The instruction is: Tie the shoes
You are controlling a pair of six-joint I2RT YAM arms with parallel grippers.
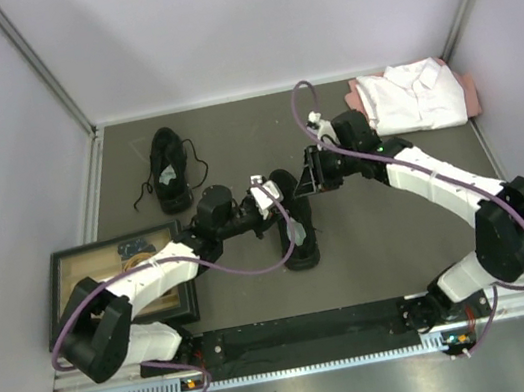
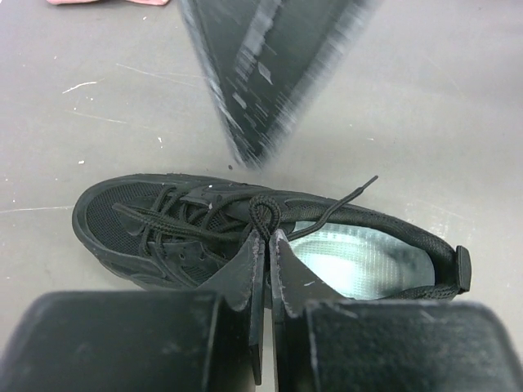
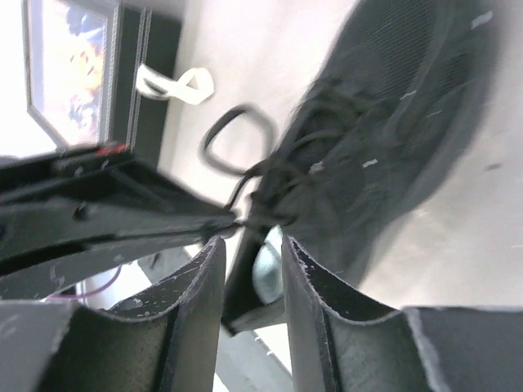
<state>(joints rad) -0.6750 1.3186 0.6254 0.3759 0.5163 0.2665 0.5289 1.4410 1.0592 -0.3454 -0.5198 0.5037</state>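
Well off table (image 1: pixel 399 223) edges | left hand (image 2: pixel 263 237) pinches shoe lace (image 2: pixel 262 214) | right hand (image 3: pixel 251 242) parted

Left arm (image 1: pixel 154 274) and right arm (image 1: pixel 434 183) meet over the middle shoe (image 1: pixel 302 250). The other shoe (image 1: pixel 171 168) lies up-left of it, and a white shirt (image 1: pixel 414 95) up-right.

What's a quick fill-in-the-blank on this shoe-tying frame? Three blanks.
1. The left claw is shut on a ____ of the centre shoe.
2. The right claw stands ____, gripping nothing.
3. The folded shirt at far right is ____.
Missing: lace; open; white.
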